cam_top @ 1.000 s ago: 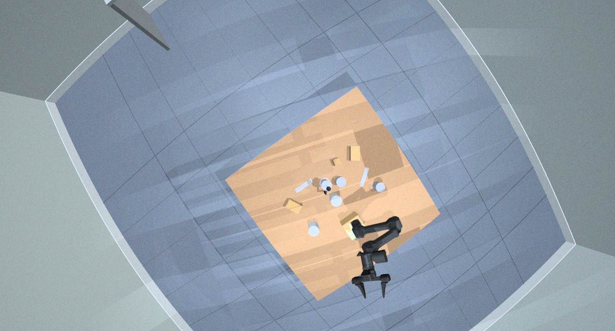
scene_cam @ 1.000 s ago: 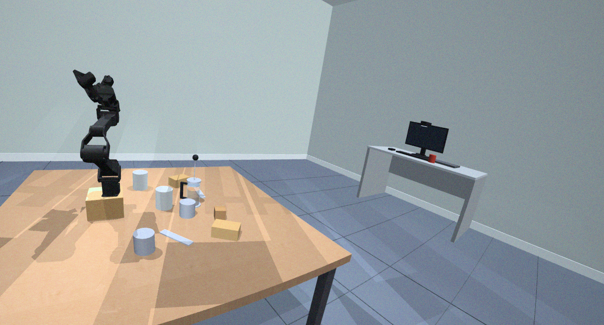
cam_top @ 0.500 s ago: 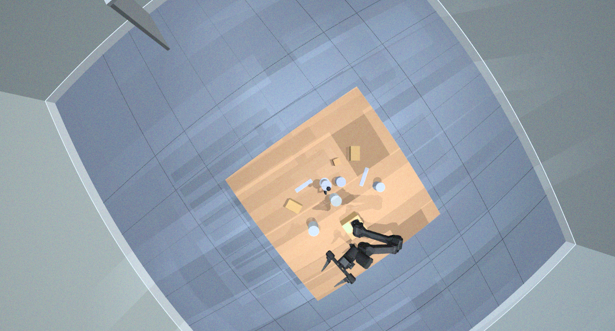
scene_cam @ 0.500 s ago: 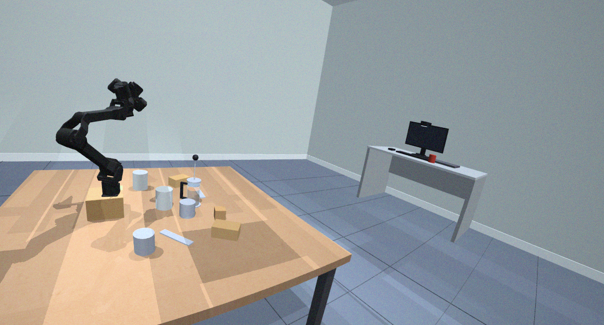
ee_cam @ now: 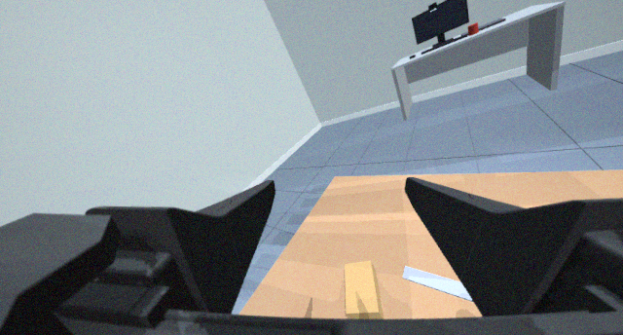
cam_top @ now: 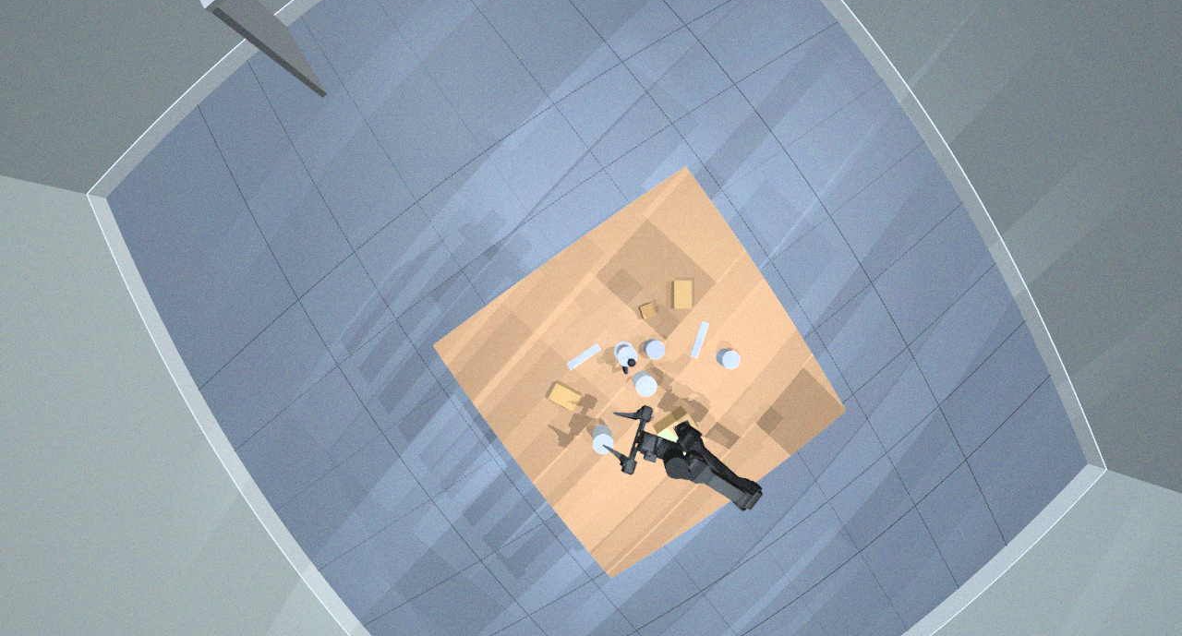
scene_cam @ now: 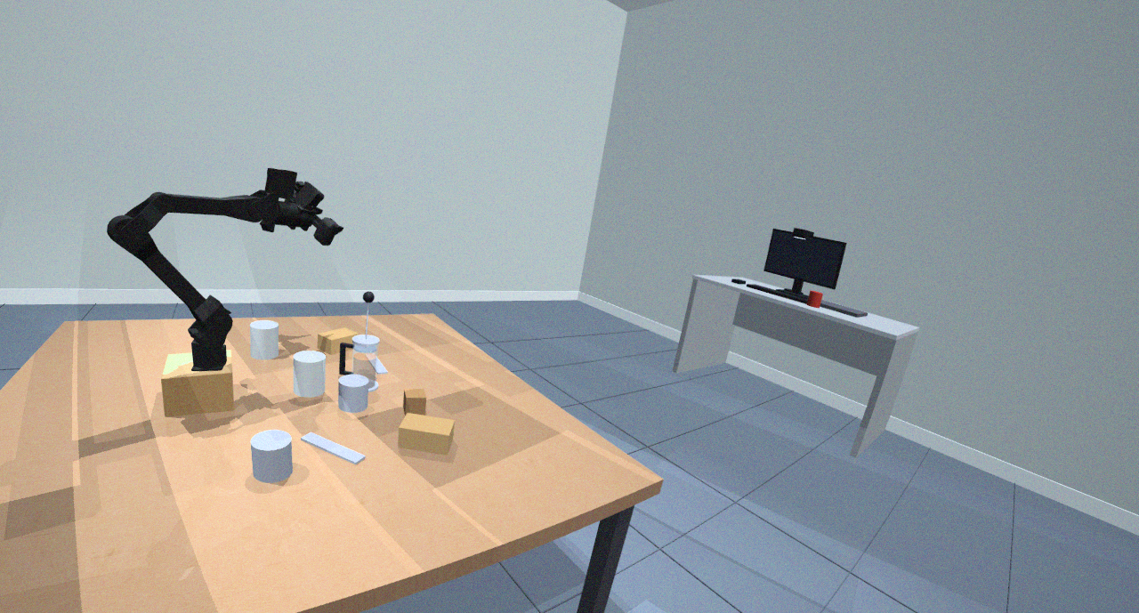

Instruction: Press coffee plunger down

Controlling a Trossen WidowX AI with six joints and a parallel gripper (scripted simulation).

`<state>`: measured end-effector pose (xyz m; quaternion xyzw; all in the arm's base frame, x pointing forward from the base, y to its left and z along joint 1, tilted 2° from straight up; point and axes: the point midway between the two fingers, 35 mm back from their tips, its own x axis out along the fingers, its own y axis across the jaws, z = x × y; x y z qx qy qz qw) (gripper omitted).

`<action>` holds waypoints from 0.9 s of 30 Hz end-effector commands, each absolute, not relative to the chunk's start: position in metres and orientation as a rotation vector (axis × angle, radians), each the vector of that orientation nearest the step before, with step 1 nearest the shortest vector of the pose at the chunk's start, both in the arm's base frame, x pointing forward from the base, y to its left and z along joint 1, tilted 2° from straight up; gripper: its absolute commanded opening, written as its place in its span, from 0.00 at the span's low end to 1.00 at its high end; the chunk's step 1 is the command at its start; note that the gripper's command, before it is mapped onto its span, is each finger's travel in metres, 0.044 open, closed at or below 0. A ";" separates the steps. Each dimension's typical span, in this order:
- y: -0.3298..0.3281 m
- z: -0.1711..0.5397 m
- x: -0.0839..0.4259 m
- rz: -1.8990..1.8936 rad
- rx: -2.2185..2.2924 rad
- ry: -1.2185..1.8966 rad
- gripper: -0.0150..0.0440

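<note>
High over the wooden desk (scene_cam: 493, 450), my black arm (scene_cam: 159, 243) reaches out level, gripper (scene_cam: 327, 231) tipped down, jaws spread wide and empty. Well below, the glass coffee press (scene_cam: 364, 354) stands upright among pale cylinders, ball-topped plunger (scene_cam: 368, 296) raised.

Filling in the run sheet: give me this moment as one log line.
phase: approach | black end effector: open, empty, high above table | glass coffee press: upright, untouched | black ball-topped plunger: fully raised

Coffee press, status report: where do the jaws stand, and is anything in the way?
Gripper jaws wide open, empty, high above table. Coffee press upright, plunger knob still raised, untouched. Cylinders crowd the press; air above the knob unobstructed.
</note>
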<state>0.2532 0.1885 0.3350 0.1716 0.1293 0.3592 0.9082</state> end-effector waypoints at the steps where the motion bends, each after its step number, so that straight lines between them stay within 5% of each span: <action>1: 0.132 0.298 0.295 0.465 0.181 0.358 1.00; 7: 0.057 0.255 0.318 0.189 -0.030 0.530 1.00; 27: 0.061 0.192 0.324 0.193 -0.039 0.535 1.00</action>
